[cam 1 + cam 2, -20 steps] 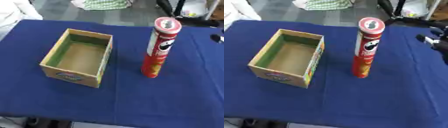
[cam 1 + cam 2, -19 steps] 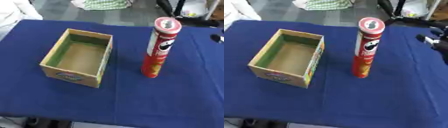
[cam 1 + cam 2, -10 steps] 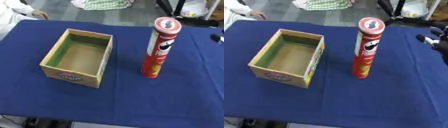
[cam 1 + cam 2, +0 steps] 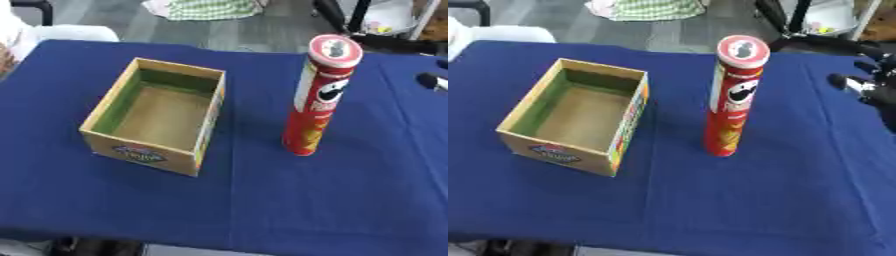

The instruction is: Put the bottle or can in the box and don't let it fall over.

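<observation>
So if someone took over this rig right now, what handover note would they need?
Right hand: only dark fingers show at the right edge of the view, apart from the can; they are open. Left hand: not in view.
Red chip can: upright on the blue tablecloth, lid on, right of the box, not touching it.
Cardboard box: open top, nothing inside.
Done: nothing yet; the can is untouched.
Left: grasp the can, lift it over the box wall, set it upright inside and release without tipping it.
</observation>
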